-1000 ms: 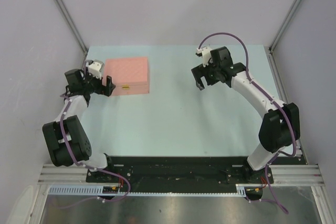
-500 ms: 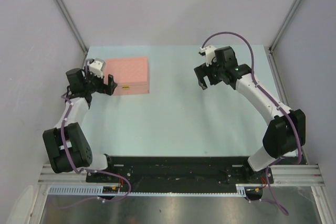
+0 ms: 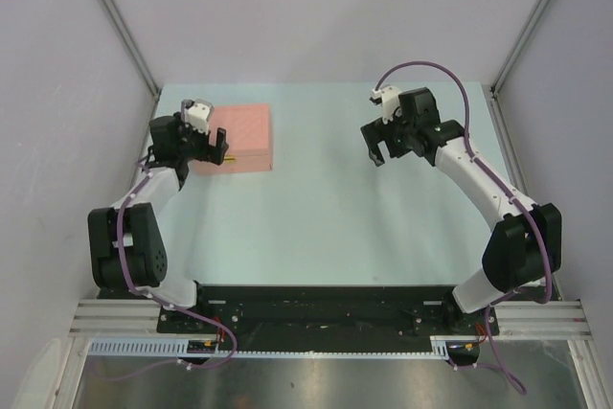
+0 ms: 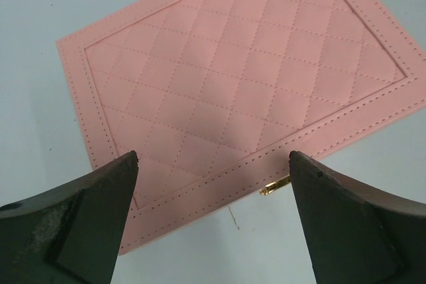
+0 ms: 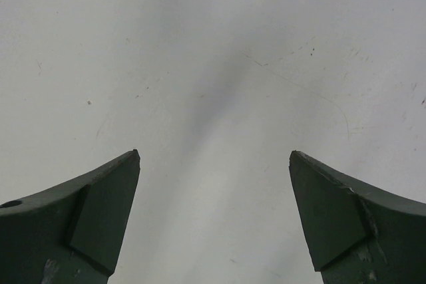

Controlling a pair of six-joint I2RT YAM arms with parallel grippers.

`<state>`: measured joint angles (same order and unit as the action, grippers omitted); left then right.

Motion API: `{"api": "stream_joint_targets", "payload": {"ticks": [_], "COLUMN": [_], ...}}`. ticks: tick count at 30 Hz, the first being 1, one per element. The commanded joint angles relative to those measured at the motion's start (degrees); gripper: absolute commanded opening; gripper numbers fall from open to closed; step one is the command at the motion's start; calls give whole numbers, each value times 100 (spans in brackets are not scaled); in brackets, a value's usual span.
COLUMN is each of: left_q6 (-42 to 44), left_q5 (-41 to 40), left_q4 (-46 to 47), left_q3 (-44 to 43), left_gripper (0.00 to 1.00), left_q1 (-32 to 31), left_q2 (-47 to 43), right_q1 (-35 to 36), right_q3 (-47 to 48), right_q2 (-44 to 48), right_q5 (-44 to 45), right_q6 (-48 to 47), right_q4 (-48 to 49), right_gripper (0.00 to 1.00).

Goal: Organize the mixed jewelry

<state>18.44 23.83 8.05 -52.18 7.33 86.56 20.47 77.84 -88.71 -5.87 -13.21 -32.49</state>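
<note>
Left fingers (image 4: 66, 231) spread over pink box (image 4: 246, 78), gold clasp (image 4: 275, 185) nearside, right fingers (image 5: 80, 224) spread.

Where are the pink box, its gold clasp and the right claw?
pink box (image 4: 246, 84): left wrist view, middle of the quilted lid.
gold clasp (image 4: 275, 186): left wrist view, its metal tab at the lid's edge.
right gripper (image 5: 214, 154): right wrist view, midway between its open fingertips.

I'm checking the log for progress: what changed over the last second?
The left arm swung rightward, carrying its open jaws from left of the pink box to above its near-left part, by the gold clasp. The right arm drifted slightly right, jaws open. Nothing was grasped or released, and the box did not move.
</note>
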Motion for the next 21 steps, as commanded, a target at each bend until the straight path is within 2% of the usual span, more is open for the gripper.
{"api": "stream_joint_targets", "payload": {"ticks": [1, 13, 21], "left_q6": [-51, 239, 503], "left_q5": [-449, -775, -1117], "left_q4": [302, 188, -242], "left_q3": [-152, 85, 235], "left_gripper": [100, 100, 100], "left_q1": [-100, -197, -548], "left_q2": [202, 283, 168], "right_q1": [-69, -201, -280], "right_q3": [-76, -208, -287], "right_q2": [292, 415, 486], "right_q5": [-2, -99, -169], "right_q6": [-41, -15, 12], "right_q4": [155, 226, 269], "right_gripper": [100, 100, 100]}}
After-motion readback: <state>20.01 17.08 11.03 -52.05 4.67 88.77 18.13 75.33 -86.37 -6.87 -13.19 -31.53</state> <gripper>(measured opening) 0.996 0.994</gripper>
